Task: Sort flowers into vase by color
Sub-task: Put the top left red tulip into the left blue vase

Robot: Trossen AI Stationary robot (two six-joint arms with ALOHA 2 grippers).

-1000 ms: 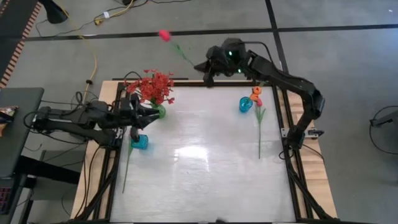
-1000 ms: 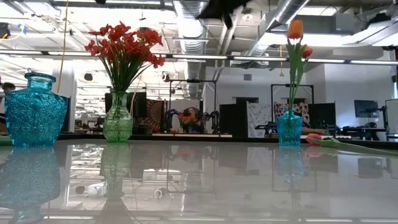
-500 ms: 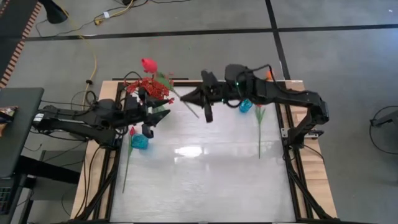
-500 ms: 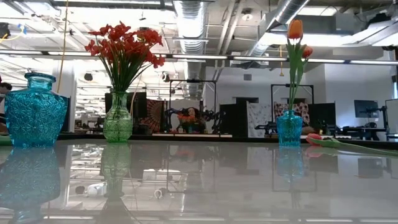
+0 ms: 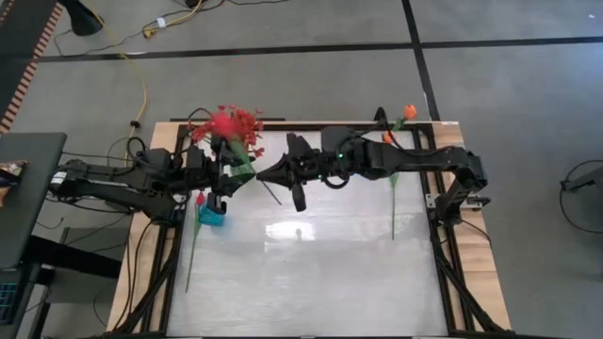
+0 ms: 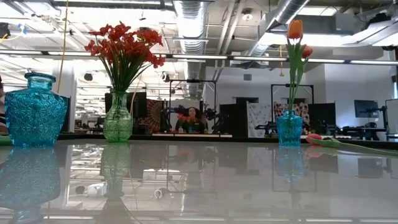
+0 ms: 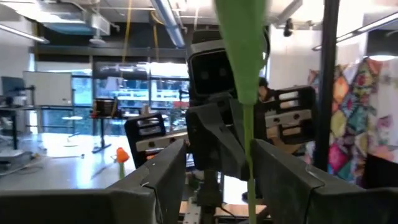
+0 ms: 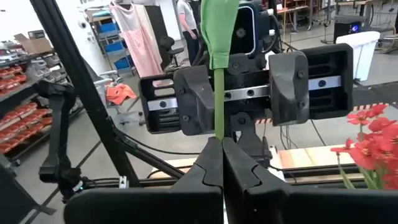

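A red-pink tulip [image 5: 224, 122] on a green stem [image 8: 217, 93] is held high over the table's far left part by my right gripper [image 8: 222, 163], which is shut on it. My left gripper [image 5: 243, 175] faces it, open. Its fingers [image 7: 155, 180] stand on either side of the stem [image 7: 249, 155] without touching it. Behind them the green glass vase [image 6: 117, 124] holds the red sprays [image 6: 124, 43]. A small teal vase [image 6: 289, 129] holds an orange tulip [image 6: 295, 28]. A bigger teal vase [image 6: 36, 112] stands at the left. My right gripper pinches the tulip's stem [image 8: 217, 132] between its two fingers, well below the bud. It reaches in level from the table's right, with the fingers across the stem. The flower is lifted clear, the bud [image 5: 224, 122] uppermost and the short lower end [image 5: 275, 196] sticking out below.
One tulip lies on the table near the right edge [image 5: 393, 202], its bud [image 6: 314, 138] beside the small teal vase. Another lies along the left edge [image 5: 192, 247]. The wide near part of the tabletop [image 5: 311, 273] holds nothing.
My right gripper has swung the tulip from beyond the table's far edge toward the left, up to my left gripper. The bud has moved from out over the floor to above the red sprays. My left gripper has shifted slightly toward the stem and stays open.
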